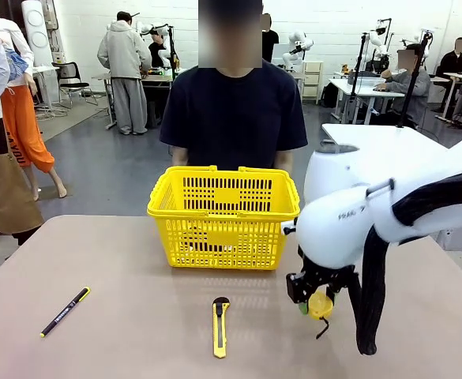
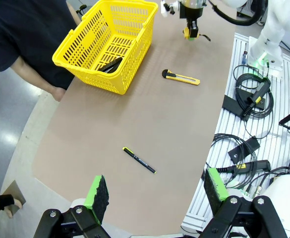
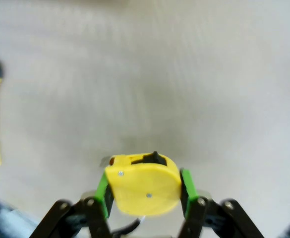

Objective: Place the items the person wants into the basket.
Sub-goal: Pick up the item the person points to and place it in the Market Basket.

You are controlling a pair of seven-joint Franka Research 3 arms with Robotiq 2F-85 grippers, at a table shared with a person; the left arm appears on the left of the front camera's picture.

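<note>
Tape measure (image 3: pixel 144 184) sits clamped between the right gripper (image 1: pixel 316 305) pads, just above the table (image 1: pixel 120 332). Next: carry it up over the basket (image 1: pixel 224 217) rim and drop it. Left gripper (image 2: pixel 157 193) hangs wide open, empty.

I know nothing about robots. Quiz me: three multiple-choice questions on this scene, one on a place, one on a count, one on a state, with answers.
1. Where is the utility knife?
A. In the basket
B. On the table in front of the basket
C. In the person's hand

2. How many loose tools lie on the bare table?
A. Two
B. Four
C. None

3. What is the right gripper doing?
A. Hanging open
B. Holding the pen
C. Holding the tape measure

Answers:
1 B: the utility knife lies on the table, near the basket.
2 A: just the knife and the pen.
3 C: the right gripper has its pads on either side of the tape measure.
</note>
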